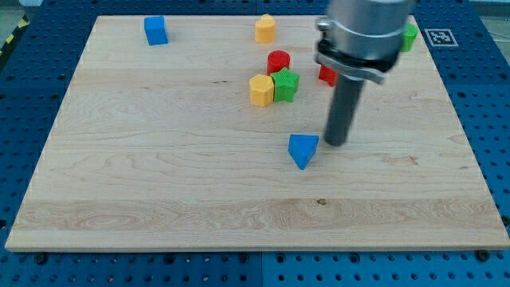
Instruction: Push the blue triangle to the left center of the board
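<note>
The blue triangle [303, 150] lies on the wooden board [159, 175], a little right of the middle. My tip [337, 143] rests on the board just to the right of the triangle, a small gap apart from it. The arm's grey body rises above it towards the view's top.
A blue cube [155, 30] sits at the top left. A yellow block [265, 28] is at the top centre. A red cylinder [278, 60], a yellow hexagon [260, 89] and a green star [286, 84] cluster above the triangle. A red block [327, 75] and a green block [409, 36] are partly hidden by the arm.
</note>
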Robot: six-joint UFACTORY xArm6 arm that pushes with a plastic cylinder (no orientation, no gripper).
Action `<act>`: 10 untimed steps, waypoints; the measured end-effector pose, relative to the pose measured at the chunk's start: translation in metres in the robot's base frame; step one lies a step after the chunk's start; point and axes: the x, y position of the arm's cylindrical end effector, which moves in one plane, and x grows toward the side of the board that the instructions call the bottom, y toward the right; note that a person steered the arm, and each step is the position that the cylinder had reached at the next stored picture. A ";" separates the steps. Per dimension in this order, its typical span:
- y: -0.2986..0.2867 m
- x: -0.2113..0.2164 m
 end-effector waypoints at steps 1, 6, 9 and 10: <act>0.011 0.037; -0.065 0.022; -0.212 -0.014; -0.186 -0.008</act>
